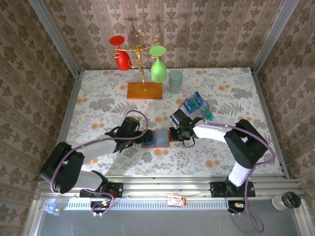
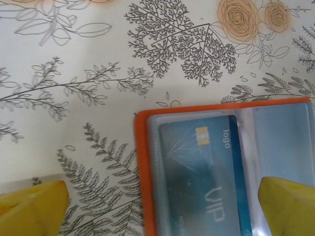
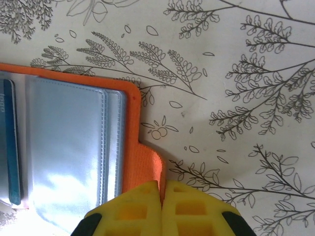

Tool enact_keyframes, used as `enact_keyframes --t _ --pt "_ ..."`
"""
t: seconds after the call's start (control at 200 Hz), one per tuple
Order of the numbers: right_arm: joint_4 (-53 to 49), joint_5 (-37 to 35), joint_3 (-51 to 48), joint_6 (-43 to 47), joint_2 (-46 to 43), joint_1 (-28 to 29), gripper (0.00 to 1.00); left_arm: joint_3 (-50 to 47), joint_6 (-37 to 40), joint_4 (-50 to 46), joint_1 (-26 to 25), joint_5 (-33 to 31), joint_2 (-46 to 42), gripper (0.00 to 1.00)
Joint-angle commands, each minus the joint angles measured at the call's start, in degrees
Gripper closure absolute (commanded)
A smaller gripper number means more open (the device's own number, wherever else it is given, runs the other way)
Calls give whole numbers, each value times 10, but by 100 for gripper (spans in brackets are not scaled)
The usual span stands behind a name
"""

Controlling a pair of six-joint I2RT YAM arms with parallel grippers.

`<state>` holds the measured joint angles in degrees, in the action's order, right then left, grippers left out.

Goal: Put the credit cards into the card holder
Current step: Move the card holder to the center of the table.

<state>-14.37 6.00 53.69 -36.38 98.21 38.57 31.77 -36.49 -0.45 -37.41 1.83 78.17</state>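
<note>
Open card holder (image 3: 69, 147) left of right pincer (image 3: 161, 191), edge seemingly pinched

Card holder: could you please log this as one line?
card holder open; one card pocketed; left gripper open; right gripper pinching holder

The holder (image 2: 141, 172) and its card (image 2: 206, 182) run off the bottom edge between the fingers of the left pincer (image 2: 160, 209). The tab's (image 3: 147, 164) end is hidden inside the right pincer (image 3: 161, 204). Beyond it, loose cards (image 1: 199, 105) are too small to count.
</note>
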Motion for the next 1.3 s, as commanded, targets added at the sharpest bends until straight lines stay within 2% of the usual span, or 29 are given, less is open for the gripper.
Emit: enact_keyframes --t 0.0,0.405,0.71,0.9,1.02,1.11,1.29 --pt "14 12 -7 -10 -7 2 100 -3 -16 37 0 22 15 0" --pt "31 25 -12 -13 -6 2 100 11 -34 61 -23 23 61 0" --pt "41 36 -17 -15 -5 2 100 23 -38 60 -37 21 62 0" --pt "17 28 -14 -8 -36 0 74 16 -39 34 -37 -14 28 0" --pt "2 25 -11 -11 -69 -2 67 8 -37 -7 -36 -48 -15 0" --pt "2 29 -10 -19 -92 0 69 1 -33 -45 -34 -70 -42 0" --pt "1 53 23 -24 -80 24 89 -17 -26 -124 -29 -120 -79 0"
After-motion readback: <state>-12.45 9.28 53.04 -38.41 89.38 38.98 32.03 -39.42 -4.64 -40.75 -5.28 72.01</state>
